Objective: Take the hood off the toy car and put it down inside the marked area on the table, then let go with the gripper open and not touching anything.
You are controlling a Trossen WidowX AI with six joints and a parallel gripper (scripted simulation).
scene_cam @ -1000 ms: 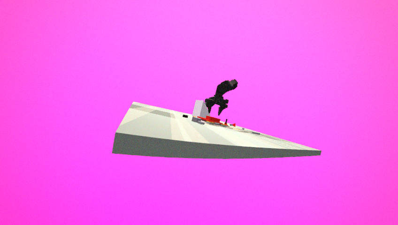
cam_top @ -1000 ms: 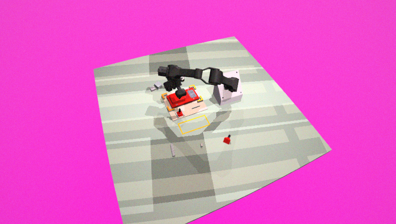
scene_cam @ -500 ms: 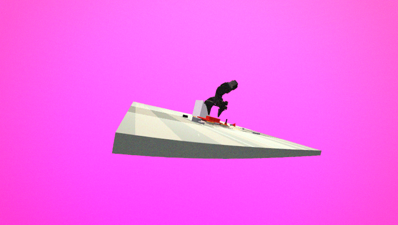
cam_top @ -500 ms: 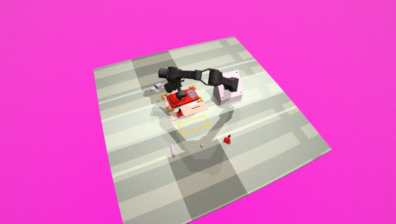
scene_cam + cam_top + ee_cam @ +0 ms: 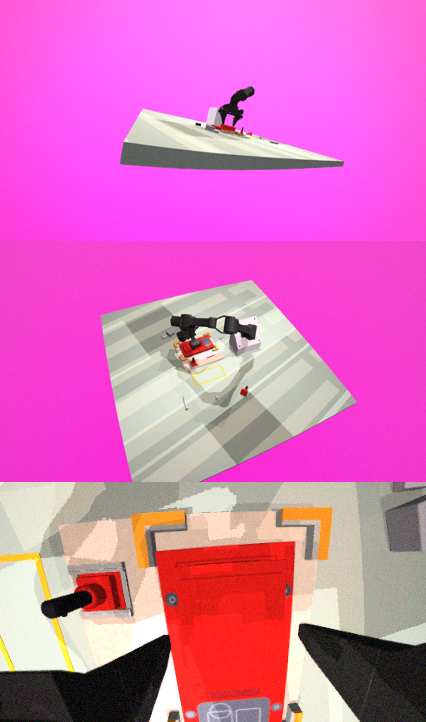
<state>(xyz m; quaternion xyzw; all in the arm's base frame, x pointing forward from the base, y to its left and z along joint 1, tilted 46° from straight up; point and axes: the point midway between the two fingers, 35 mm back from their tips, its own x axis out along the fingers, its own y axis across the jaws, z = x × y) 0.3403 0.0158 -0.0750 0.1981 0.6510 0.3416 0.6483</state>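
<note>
The red toy car (image 5: pixel 187 350) (image 5: pixel 227 127) (image 5: pixel 230 652) lies inside corner brackets on a pale board (image 5: pixel 206 359) (image 5: pixel 145 599). It has round screw-like marks and a grey panel (image 5: pixel 235 709) at one end. I cannot tell where the hood's edges run. My gripper (image 5: pixel 194 344) (image 5: pixel 228 124) (image 5: pixel 235 632) is open and empty, with one fingertip over each long side of the car, low and close to its top. Whether a fingertip touches it is not clear. The marked area, a yellow outline (image 5: pixel 196 384) (image 5: pixel 20 558), lies beside the board.
A red part (image 5: pixel 193 363) (image 5: pixel 120 589) with a black peg stands on the board, on the marked area's side. Another red part (image 5: pixel 244 391) lies farther out. Grey blocks (image 5: pixel 170 332) (image 5: pixel 406 529) lie beyond the car. A pale bar (image 5: pixel 185 402) and small cube (image 5: pixel 217 397) lie apart.
</note>
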